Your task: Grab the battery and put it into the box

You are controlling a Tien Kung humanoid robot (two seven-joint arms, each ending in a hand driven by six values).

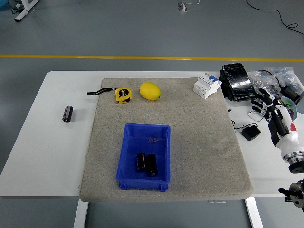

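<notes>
The right hand (268, 105), fingers wide and holding nothing, must reach far left to the small black battery (68, 113) before the blue plastic box (125, 156).

The right arm (290, 156) ran off the frame's right edge, far from the blue box (144, 156). The small item near the box's far wall was too small to identify.

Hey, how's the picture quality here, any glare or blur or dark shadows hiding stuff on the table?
Head view: even, soft light, no hard shadows; the loose battery on the white table is sharp. Glare shows on the glossy black pack at the right. The batteries inside the blue box are dark and low on detail. The right hand looks sharp.
</notes>
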